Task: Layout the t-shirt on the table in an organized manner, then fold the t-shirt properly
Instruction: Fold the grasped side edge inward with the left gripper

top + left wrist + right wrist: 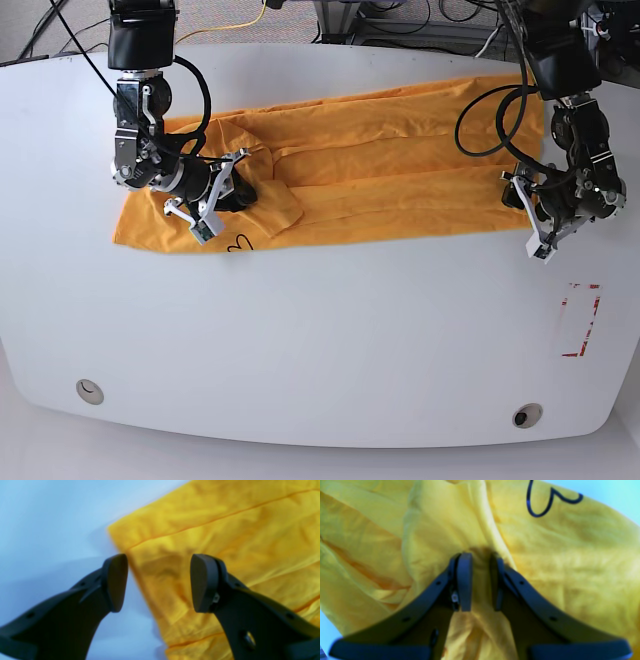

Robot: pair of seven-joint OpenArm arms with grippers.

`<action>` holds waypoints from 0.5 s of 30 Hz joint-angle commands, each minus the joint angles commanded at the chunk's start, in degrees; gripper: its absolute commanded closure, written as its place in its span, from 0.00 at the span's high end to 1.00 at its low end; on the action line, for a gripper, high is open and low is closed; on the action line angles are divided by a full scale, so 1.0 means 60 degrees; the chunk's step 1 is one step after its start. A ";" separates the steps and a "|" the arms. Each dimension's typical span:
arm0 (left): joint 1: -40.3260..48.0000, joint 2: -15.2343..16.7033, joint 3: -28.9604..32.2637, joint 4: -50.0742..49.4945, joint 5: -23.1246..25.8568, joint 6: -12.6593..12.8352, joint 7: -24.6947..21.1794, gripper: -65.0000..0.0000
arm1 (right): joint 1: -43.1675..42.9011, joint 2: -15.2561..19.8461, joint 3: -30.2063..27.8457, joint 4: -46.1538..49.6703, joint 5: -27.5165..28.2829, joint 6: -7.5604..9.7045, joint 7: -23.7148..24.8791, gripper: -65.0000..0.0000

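Right gripper jaws pinching t-shirt below unreadable black script

Both arms are black, jointed, with looped black cables along them. The left tool has matte black curved fingers with rounded dark pads, small holes and a screw. The right tool matches, white-trimmed near the wrist.

Both wrist views were soft and blurred with a bluish cast, while the base view was sharp, evenly bright, the table glossy with faint shadows.
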 joint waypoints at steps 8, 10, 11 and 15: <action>-0.0029 0.0249 0.0015 -0.0015 0.0015 0.0000 0.0000 0.57 | 0.0000 0.0000 0.0029 0.0000 0.0000 0.0000 0.0000 0.19; -0.0029 0.0249 0.0015 -0.0015 0.0029 0.0000 0.0000 0.57 | 0.0000 0.0000 0.0044 0.0000 0.0000 0.0000 0.0000 0.19; -0.0029 0.0249 0.0015 -0.0015 0.0029 0.0000 0.0000 0.57 | 0.0000 0.0000 0.0044 0.0000 0.0000 0.0000 0.0000 0.19; -0.0029 0.0264 0.0015 -0.0015 0.0029 0.0000 0.0000 0.57 | 0.0000 0.0000 0.0044 0.0000 0.0000 0.0000 0.0000 0.19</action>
